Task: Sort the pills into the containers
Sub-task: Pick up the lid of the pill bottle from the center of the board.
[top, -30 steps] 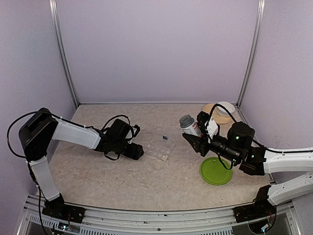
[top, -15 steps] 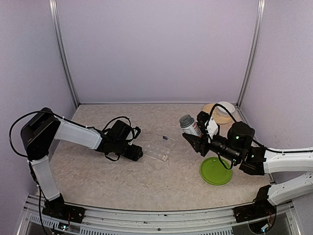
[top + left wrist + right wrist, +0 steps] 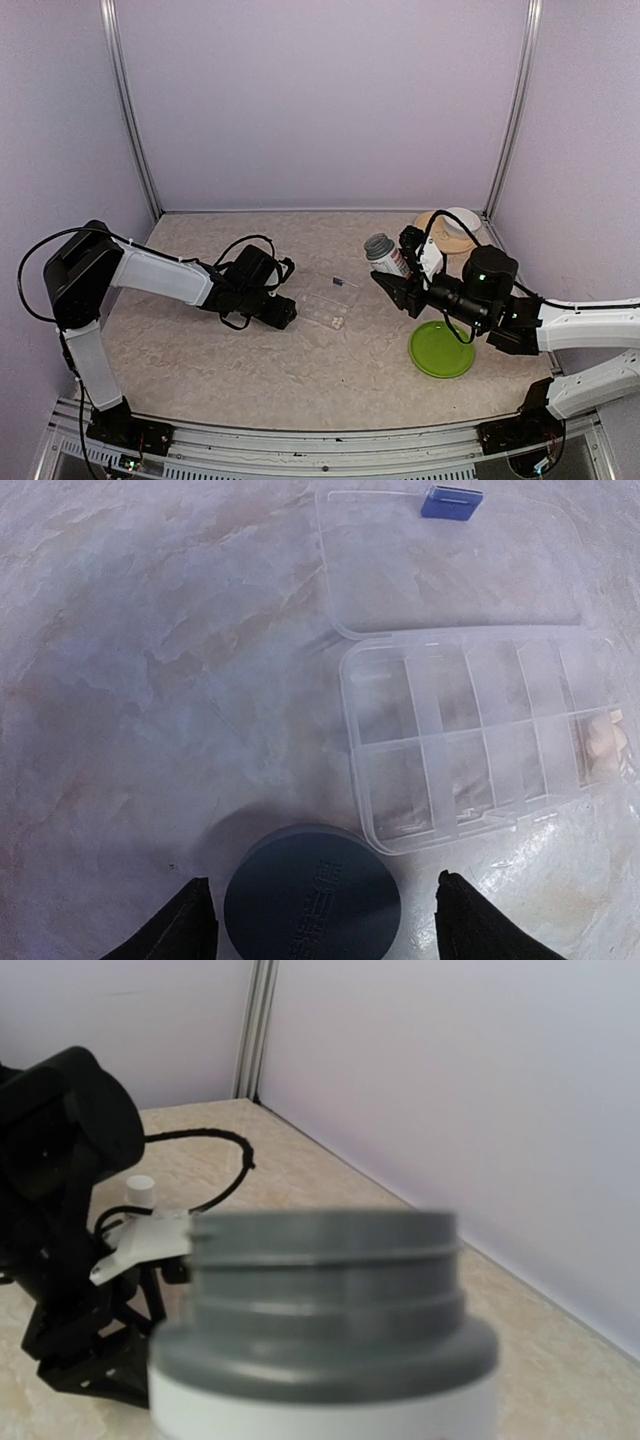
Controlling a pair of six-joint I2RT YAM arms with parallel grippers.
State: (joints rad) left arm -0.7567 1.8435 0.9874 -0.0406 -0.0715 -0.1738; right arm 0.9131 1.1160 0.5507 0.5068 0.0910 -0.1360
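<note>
The clear pill box [image 3: 470,745] lies open on the table, its lid [image 3: 450,565] folded back with a blue latch [image 3: 452,500]. Pale pills [image 3: 603,745] lie in its rightmost near compartment; the other compartments look empty. My left gripper [image 3: 322,882] is open, low over the table, its fingers [image 3: 190,925] on either side of a dark round cap [image 3: 312,905] without touching it. In the top view the left gripper [image 3: 278,313] is just left of the box [image 3: 330,303]. My right gripper [image 3: 396,272] is shut on an uncapped white pill bottle [image 3: 383,252] with a grey neck [image 3: 325,1280], held tilted to the left above the table right of the box.
A round green plate [image 3: 442,349] lies under the right arm. A white bowl [image 3: 461,221] sits on a tan disc at the back right corner. The left arm's black cable loops [image 3: 240,245] above the wrist. Lilac walls close three sides.
The left gripper has shifted slightly right, toward the pill box. The right gripper with the bottle has edged a little to the left.
</note>
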